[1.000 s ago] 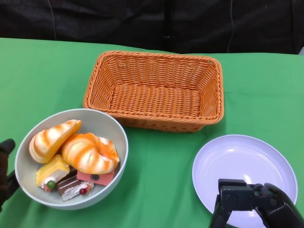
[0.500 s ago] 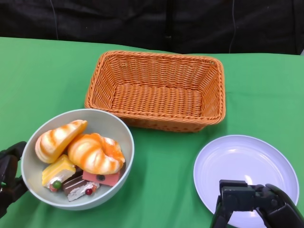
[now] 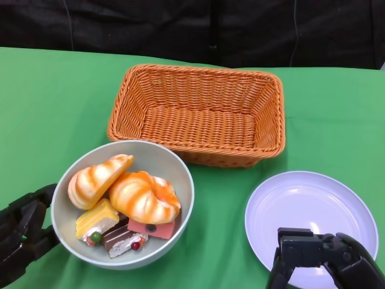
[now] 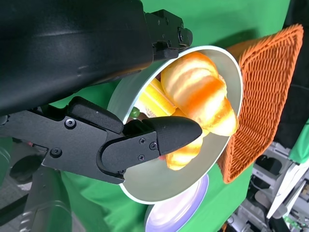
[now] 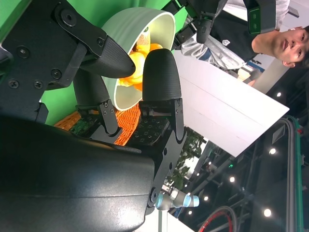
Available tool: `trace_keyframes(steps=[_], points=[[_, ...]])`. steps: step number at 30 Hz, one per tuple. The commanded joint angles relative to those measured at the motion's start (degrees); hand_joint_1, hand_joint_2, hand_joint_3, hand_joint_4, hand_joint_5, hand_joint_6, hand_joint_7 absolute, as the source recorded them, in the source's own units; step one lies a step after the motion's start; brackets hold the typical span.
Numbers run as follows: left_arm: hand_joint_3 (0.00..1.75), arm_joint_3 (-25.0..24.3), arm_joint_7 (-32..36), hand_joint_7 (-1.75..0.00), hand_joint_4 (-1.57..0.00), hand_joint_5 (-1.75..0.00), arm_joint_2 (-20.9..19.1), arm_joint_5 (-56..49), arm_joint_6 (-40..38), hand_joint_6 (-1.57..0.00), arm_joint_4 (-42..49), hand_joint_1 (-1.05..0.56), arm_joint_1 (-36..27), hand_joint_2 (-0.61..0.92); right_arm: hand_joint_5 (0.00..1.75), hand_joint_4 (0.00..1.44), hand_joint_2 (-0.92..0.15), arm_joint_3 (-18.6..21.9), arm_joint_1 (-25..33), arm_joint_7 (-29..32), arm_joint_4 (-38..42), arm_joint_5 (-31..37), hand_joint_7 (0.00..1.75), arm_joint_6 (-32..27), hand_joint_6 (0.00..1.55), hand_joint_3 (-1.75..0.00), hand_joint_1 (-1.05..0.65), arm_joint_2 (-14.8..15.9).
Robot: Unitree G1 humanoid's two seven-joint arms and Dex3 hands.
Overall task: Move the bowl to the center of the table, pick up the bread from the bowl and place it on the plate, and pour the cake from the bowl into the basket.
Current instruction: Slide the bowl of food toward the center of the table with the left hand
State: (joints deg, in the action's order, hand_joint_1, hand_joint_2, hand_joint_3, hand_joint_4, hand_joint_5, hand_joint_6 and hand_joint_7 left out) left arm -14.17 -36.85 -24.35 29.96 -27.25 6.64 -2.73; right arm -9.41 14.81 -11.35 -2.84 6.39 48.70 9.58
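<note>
Where the head camera looks down: bowl (image 3: 180,180) at worktop (image 3: 54,96) front left, holding two breads (image 3: 144,197) over cake pieces (image 3: 114,232); left robot hand (image 3: 21,235) against its left wall; basket (image 3: 195,114) behind, bare; plate (image 3: 310,211) at right, bare; right robot hand (image 3: 328,262) over its near rim, fingers nearly shut, holding nothing.

Left wrist: fingers (image 4: 164,135) spread against bowl (image 4: 193,188) side, pushing it.

Right wrist: bowl (image 5: 130,29), basket (image 5: 128,123) glimpsed between nearly shut fingers (image 5: 161,72); person (image 5: 251,41) beyond.

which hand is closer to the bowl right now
Left. The left hand is against the bowl at its outer wall on the robot's left side. The right hand is far off on the other side, over the near rim of the plate.
</note>
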Motion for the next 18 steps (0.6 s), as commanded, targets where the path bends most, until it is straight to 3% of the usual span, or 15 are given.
trace_keyframes(steps=[1, 11, 18], points=[[0.67, 0.3, 0.5, 0.0, 0.0, 0.0, 0.6, 1.0, -2.7, 0.0, -1.9, -0.76, -0.5, 0.92, 1.47, 0.85, -0.11, -0.1, -0.1, -0.1, -0.6, -0.5, 1.25, -0.2, 0.86, -1.59, -0.17, 0.6], [0.61, -0.4, 5.7, 0.0, 0.0, 0.0, 4.5, 5.2, -12.7, 0.0, -6.5, -0.79, 0.0, 0.92, 1.47, 0.85, -0.09, -0.2, 0.1, 0.0, -1.7, -0.4, 1.26, -1.2, 0.87, -1.61, -0.18, 0.6], [0.64, 2.1, 5.8, 0.0, 0.0, 0.0, 4.7, 4.4, -14.9, 0.0, -9.3, -0.81, 0.3, 0.92, 1.47, 0.85, -0.09, -0.3, 0.1, -0.1, -2.2, -0.4, 1.26, -1.3, 0.87, -1.62, -0.17, 0.6]])
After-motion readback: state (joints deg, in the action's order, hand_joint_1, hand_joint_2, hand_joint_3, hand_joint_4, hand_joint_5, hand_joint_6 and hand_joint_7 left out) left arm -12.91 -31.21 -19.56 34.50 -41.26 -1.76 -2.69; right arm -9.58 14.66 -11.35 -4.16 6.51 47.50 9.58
